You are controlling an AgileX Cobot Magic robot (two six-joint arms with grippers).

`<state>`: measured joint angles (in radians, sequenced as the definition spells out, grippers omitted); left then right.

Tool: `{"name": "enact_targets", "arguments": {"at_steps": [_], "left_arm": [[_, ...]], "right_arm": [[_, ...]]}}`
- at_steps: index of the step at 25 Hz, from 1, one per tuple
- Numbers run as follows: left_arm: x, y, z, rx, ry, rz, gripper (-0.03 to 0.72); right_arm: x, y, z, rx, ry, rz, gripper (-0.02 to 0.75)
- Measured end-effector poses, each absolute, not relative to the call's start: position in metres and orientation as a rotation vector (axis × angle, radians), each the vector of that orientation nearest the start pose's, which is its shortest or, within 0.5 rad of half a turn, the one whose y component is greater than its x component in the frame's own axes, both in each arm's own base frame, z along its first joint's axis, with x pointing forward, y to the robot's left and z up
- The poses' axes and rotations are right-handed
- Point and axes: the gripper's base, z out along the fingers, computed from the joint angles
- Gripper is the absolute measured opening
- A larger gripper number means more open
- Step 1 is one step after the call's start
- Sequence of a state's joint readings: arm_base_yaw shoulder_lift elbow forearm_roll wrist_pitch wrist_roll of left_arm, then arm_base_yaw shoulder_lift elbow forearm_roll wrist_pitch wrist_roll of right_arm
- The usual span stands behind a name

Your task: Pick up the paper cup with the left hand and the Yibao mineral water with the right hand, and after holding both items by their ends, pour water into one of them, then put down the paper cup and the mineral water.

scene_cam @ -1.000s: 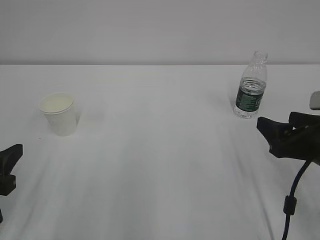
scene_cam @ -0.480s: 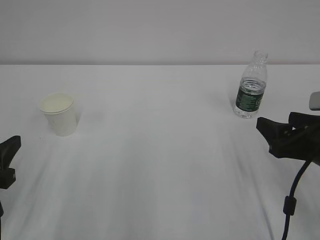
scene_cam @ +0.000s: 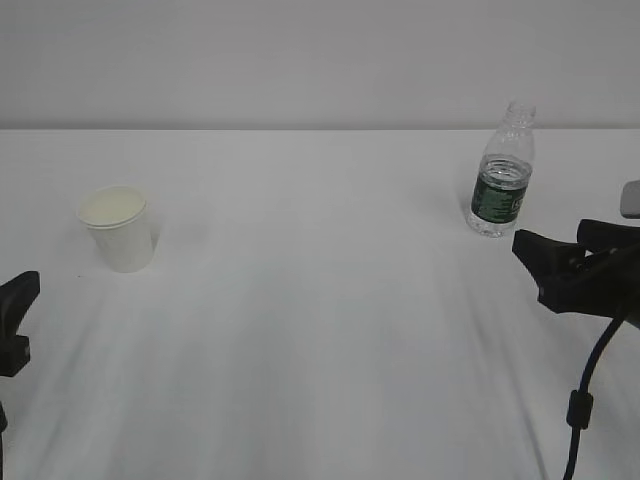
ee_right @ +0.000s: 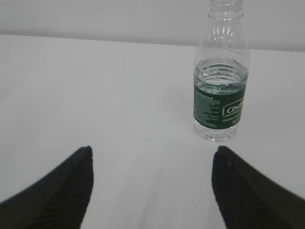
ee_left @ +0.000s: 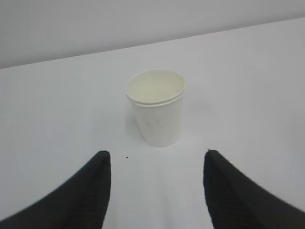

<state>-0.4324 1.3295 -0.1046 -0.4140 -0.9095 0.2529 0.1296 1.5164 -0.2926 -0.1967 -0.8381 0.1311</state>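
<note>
Upright near the surface's far right edge: clear ribbed plastic bottle [ee_right: 220, 81], dark green label, white lettering unreadable. Tapered white paper cup [ee_left: 155, 106] far left. Left tool [ee_left: 155, 191] and right tool [ee_right: 152, 183] both spread, empty.

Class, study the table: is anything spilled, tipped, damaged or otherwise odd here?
Nothing is spilled or tipped. The paper cup and the Yibao mineral water both stand upright on the white table, far apart. One detail: the bottle has no cap, so it could spill if knocked. The left hand and right hand are open and touch neither.
</note>
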Motion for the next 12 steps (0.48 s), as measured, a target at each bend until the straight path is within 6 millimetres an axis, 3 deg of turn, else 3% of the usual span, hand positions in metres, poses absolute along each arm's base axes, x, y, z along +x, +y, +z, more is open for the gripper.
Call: {"name": "enact_targets", "arguments": {"at_steps": [12], "left_arm": [[0.181,-0.049,0.153,0.107,1.815,-0.005,0.44]], "right_arm": [[0.233,0.044,0.156,-0.221,1.862,0.235,0.589]]}}
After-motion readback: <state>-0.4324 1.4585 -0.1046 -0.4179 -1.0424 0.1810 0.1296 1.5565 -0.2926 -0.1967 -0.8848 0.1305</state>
